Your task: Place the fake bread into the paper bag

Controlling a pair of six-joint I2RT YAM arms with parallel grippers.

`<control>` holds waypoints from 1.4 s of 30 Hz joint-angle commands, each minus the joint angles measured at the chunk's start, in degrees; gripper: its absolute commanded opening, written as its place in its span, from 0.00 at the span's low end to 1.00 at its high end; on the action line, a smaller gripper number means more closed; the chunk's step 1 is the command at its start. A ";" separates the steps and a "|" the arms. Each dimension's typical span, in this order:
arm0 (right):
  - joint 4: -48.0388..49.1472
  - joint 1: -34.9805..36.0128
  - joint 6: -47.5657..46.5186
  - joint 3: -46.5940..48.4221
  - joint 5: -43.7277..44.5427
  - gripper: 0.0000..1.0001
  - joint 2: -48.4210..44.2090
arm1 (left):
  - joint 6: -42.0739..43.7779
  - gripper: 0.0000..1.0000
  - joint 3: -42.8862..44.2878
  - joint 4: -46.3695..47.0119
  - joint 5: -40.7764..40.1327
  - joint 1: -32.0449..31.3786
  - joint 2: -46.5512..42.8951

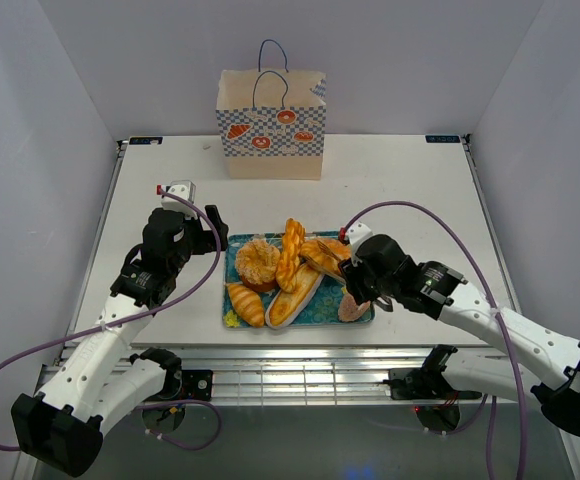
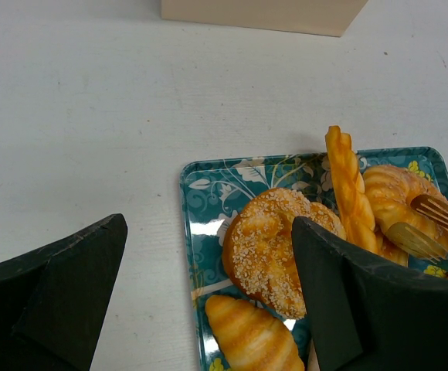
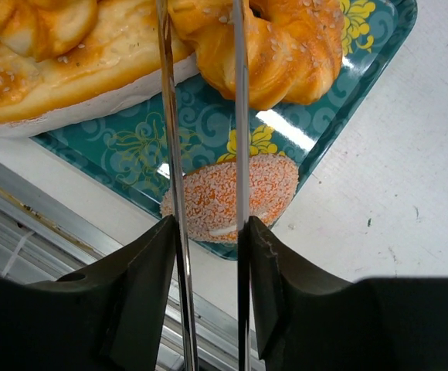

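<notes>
Fake bread (image 1: 292,255) all on tray (image 1: 320,310). Right wrist view shows your right gripper (image 3: 208,228) pinching tongs (image 3: 240,116). Left gripper (image 2: 208,224) fingers spread, beside tray.

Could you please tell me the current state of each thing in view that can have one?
paper bag: upright, at the far edge of the table.
fake bread: piled on the tray.
tray: flat on the table, loaded.
tongs: held, tips apart above the fake bread.
left gripper: open, empty.
right gripper: shut on the tongs.
</notes>
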 commanded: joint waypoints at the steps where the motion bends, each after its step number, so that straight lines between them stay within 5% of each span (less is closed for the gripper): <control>1: 2.52 0.15 1.02 -0.46 2.39 0.44 0.16 | 0.43 0.98 2.38 -0.12 0.84 -0.19 -0.27; 11: -0.55 0.15 0.32 4.72 1.51 0.09 -5.89 | 0.52 0.98 2.38 -0.11 0.75 -0.19 -0.36; 42: 1.47 0.15 6.47 12.89 -2.80 0.08 -12.68 | 0.34 0.98 2.20 -0.11 1.02 -0.19 -0.27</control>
